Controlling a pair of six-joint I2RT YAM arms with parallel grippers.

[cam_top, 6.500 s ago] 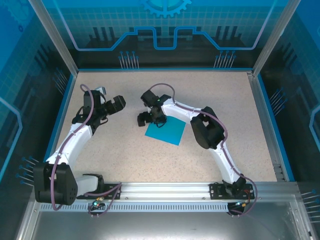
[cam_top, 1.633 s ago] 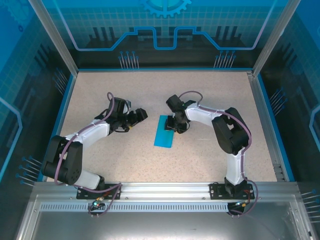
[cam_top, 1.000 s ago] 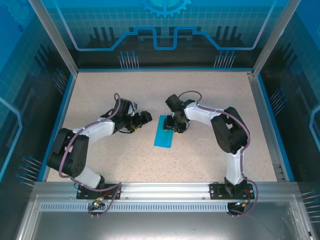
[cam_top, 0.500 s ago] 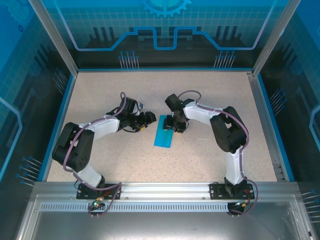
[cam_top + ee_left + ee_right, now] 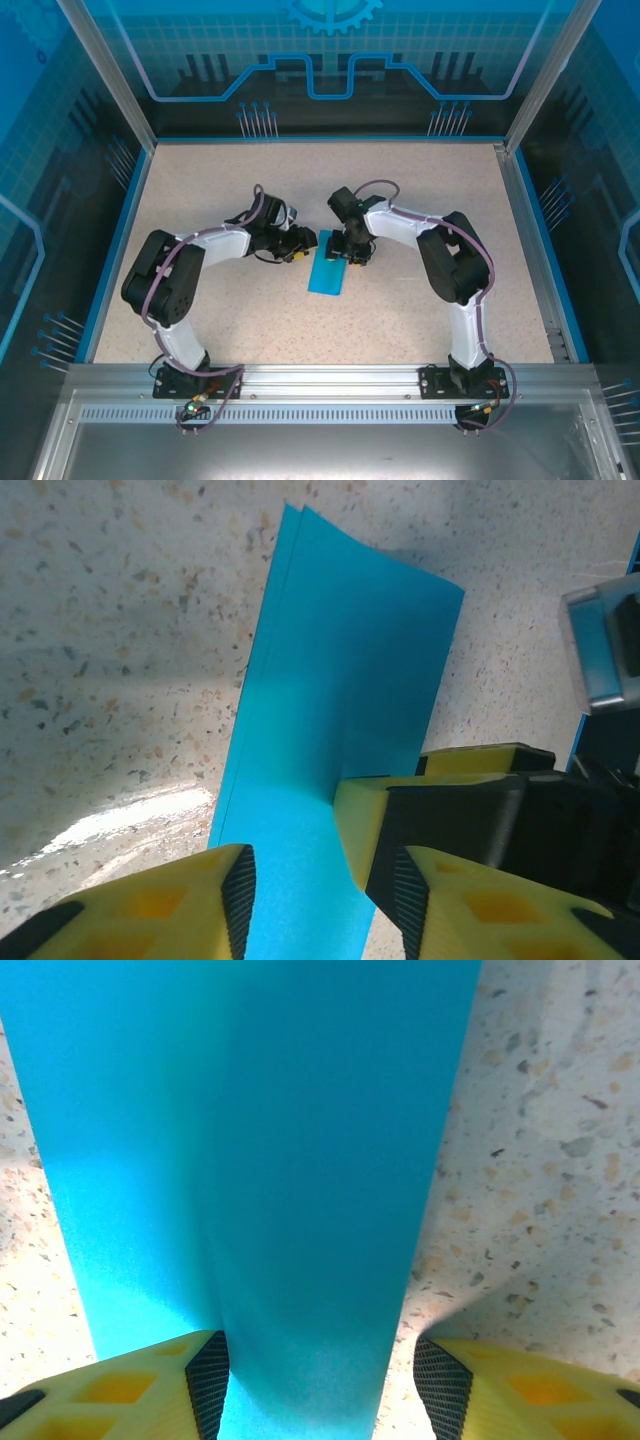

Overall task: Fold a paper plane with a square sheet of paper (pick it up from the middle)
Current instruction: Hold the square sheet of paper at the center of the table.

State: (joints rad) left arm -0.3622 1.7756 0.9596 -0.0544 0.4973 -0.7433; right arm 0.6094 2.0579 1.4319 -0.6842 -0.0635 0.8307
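Lying flat: the square sheet of paper (image 5: 328, 272), folded into a narrow strip, at the middle of the table (image 5: 430, 190).
Left gripper (image 5: 322, 905): jaws parted, set over the strip's left edge.
Right gripper (image 5: 315, 1385): jaws parted, straddling the strip's right edge.

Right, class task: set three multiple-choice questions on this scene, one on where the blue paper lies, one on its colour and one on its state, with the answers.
1. Where does the sheet of paper lie?
A. On the table, between the left gripper and the right gripper
B. Hanging over the near edge
C. Lifted in the air

2. What colour is the sheet?
A. White
B. Cyan-blue
C. Red

3. What state is it in?
A. A flat open square
B. Crumpled into a ball
C. Folded into a narrow strip

Answers:
1. A: the top view shows it flat on the speckled top, with a gripper at each side of its far end.
2. B: every view shows that colour.
3. C: the left wrist view shows two layered edges.
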